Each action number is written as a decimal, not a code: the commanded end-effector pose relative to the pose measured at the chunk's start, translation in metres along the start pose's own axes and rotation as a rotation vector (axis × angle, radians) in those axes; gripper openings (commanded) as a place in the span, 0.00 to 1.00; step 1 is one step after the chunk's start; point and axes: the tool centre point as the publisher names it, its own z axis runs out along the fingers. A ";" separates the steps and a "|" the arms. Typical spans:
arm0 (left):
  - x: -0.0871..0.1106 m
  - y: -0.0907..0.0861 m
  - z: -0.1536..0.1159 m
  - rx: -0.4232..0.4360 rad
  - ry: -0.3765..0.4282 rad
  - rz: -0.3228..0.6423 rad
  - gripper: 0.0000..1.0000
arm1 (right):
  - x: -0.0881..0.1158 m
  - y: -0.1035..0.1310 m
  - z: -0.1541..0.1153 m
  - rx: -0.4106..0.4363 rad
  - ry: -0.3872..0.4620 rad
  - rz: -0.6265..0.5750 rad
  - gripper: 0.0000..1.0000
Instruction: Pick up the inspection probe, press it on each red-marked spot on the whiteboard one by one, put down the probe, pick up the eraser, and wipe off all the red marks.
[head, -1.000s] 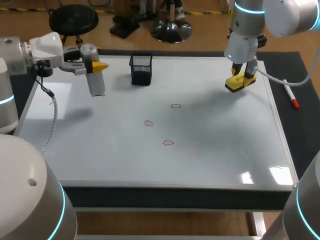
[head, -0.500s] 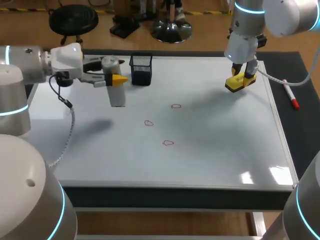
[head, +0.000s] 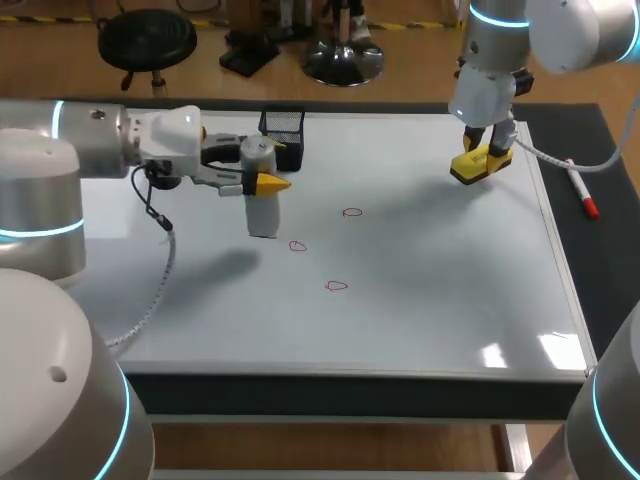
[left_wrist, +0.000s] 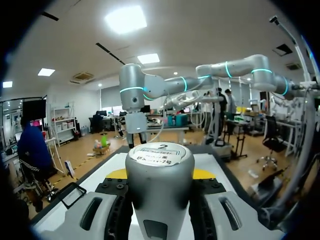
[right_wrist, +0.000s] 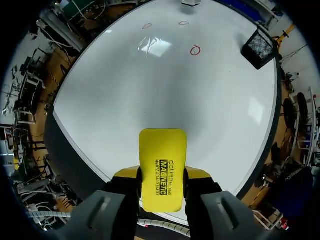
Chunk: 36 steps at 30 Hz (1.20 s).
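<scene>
Probe (head: 263, 213): smooth grey cyl.; eraser (right_wrist: 162, 167): yellow rect. block.

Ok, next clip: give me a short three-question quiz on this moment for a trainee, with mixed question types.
1. True or false: the left fingers hold the inspection probe upright over the whiteboard.
2. How many red marks show on the whiteboard? A two, B three, C five.
3. Fill in: the right fingers are shut on the yellow ____.
Key: 1 true; 2 B; 3 eraser.
</scene>
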 end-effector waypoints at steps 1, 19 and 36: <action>-0.005 0.008 0.016 0.002 0.053 0.001 0.00 | 0.000 -0.001 -0.001 0.002 0.002 -0.001 0.00; -0.001 0.029 0.045 0.020 0.127 -0.030 0.00 | 0.000 -0.001 -0.001 0.002 0.002 -0.001 0.00; -0.004 0.040 0.051 0.027 0.131 -0.031 0.00 | 0.000 -0.001 -0.001 0.002 0.002 -0.001 0.00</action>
